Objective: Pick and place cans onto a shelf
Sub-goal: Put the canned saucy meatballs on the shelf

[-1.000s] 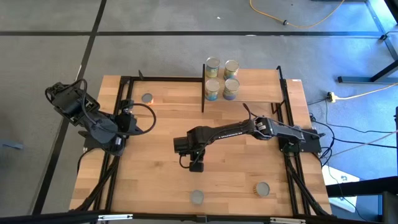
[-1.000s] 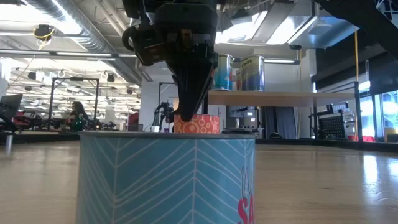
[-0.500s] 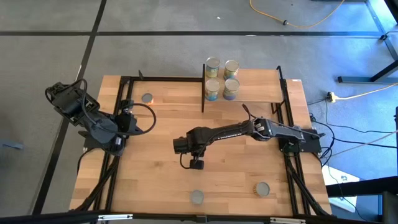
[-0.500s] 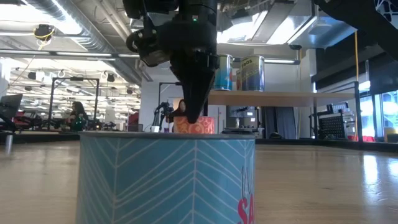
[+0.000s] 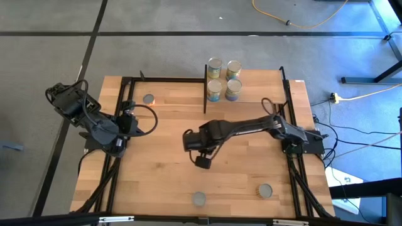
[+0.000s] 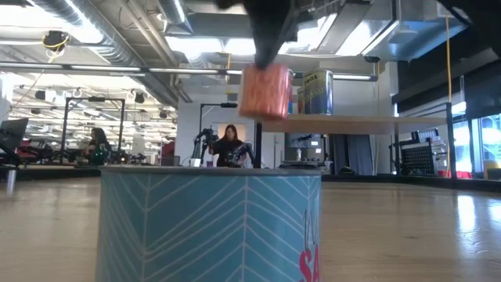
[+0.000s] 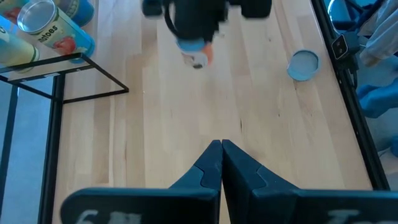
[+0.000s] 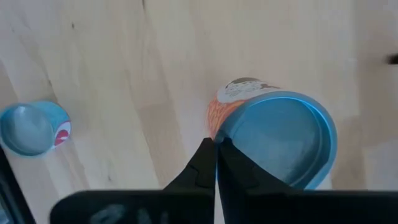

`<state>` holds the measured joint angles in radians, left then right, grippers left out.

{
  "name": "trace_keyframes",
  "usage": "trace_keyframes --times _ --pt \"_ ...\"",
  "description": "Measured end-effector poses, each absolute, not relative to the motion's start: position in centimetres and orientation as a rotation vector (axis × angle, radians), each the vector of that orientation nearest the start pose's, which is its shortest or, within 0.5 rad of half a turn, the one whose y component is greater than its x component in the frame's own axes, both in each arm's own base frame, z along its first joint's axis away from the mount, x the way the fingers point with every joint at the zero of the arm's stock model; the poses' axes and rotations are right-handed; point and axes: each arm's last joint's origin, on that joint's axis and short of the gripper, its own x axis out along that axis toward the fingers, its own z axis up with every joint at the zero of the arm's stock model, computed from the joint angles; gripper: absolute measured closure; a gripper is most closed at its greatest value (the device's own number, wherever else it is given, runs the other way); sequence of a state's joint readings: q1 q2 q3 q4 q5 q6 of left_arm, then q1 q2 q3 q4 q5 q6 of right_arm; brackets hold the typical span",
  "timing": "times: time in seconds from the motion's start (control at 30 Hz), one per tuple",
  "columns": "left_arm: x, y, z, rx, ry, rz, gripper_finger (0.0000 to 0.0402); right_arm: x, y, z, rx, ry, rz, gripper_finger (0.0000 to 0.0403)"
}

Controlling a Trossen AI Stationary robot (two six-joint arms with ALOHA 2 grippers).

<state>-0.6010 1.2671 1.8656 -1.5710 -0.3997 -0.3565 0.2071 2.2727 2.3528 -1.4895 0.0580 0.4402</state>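
My right gripper (image 6: pixel 266 56) is over the middle of the table, pointing down and shut on an orange-labelled can (image 6: pixel 266 92), which hangs clear of the table. In the right wrist view the can's round blue-grey top (image 8: pixel 280 137) lies just past the fingertips. Several cans (image 5: pixel 224 78) stand on the light-wood shelf (image 5: pixel 260 94) at the far edge. My left gripper (image 7: pixel 221 149) waits shut at the table's left side, touching nothing. My right gripper pinches the orange can by the rim of its top (image 8: pixel 216 135), at one side of the can, between its two fingers. The fingers come from above, pointing down. The can hangs below them, lifted clear of the table and slightly tilted.
Single cans stand on the table at the far left (image 5: pixel 149 98), near the front edge (image 5: pixel 199 198) and at the front right (image 5: pixel 265 190). A teal-labelled can (image 6: pixel 211 227) fills the low view's foreground. People stand in the room behind.
My right gripper has shut on the orange can's rim and then gone up, lifting the can from the table until it hangs level with the shelf board in the low view. The wrist has rolled a little.
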Motion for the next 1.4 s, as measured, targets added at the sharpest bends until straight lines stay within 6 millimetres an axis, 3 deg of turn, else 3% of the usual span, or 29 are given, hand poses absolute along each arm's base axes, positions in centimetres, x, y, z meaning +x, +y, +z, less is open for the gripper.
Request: trace_keyframes --times 0.2,0.57,0.97,1.17,1.4 --pt "14.1 -8.3 46.5 0.134 0.866 -0.031 0.0401 40.2 8.9 33.7 0.223 1.304 -0.334 0.0401" --pt "14.1 -8.3 46.5 0.136 0.864 -0.025 0.0401 34.1 7.5 42.1 0.335 0.920 -0.585 0.0401" --pt "14.1 -8.3 46.5 0.138 0.863 -0.022 0.0401 26.3 1.2 49.2 0.342 0.635 -0.741 0.0401" --pt "14.2 -8.0 46.5 0.122 0.863 0.000 0.0401 23.3 -2.5 50.1 0.339 0.591 -0.884 0.0401" --pt "14.7 -7.2 46.5 0.098 0.866 0.052 0.0401 22.1 -6.4 47.2 0.372 0.708 -1.049 0.0401"
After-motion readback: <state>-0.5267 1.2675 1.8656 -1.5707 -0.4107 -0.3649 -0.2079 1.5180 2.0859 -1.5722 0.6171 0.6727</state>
